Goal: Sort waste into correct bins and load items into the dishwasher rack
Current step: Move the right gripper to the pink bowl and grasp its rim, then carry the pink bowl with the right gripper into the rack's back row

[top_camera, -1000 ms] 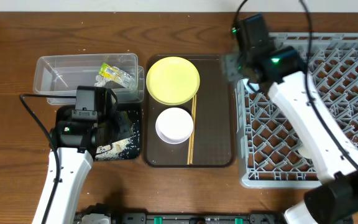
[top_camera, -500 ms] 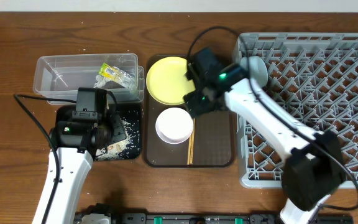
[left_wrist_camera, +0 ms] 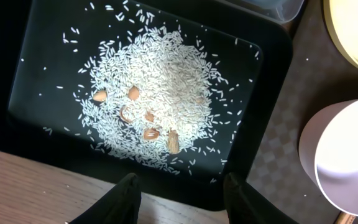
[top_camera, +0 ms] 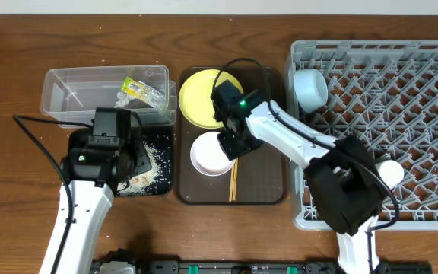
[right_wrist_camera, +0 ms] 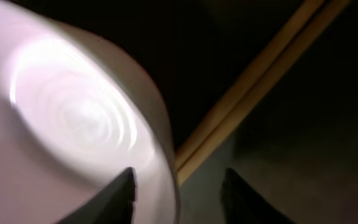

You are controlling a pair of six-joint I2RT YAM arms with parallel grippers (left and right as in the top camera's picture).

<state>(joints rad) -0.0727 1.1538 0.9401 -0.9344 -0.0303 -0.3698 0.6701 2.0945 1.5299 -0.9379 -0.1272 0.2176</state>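
Observation:
My right gripper (top_camera: pixel 231 144) (right_wrist_camera: pixel 176 180) is down at the right rim of the white bowl (top_camera: pixel 207 156) (right_wrist_camera: pixel 73 124), open. One finger is inside the bowl and the other outside, with a gap still showing. The wooden chopsticks (top_camera: pixel 233 183) (right_wrist_camera: pixel 260 81) lie just beside that rim. The yellow plate (top_camera: pixel 204 99) sits behind the bowl. My left gripper (left_wrist_camera: pixel 180 183) hangs open and holds nothing, over the near edge of the black bin (left_wrist_camera: pixel 272 93), which holds rice scraps (left_wrist_camera: pixel 154 81) with a few brown bits. The clear tub (top_camera: pixel 74 87) holds the yellow-green wrapper (top_camera: pixel 139 90).
Plate, white bowl and chopsticks rest on the brown tray (top_camera: pixel 265 167). The grey dishwasher rack (top_camera: pixel 401 114) fills the right side, with the light blue bowl (top_camera: pixel 310 87) at its far left corner and a small pale cup (top_camera: pixel 391 173) near its front.
My right arm swung left from the rack's far corner to the tray and dropped onto the white bowl's rim, its jaws narrowing. The blue bowl stays in the rack. The left arm turned and shifted slightly left.

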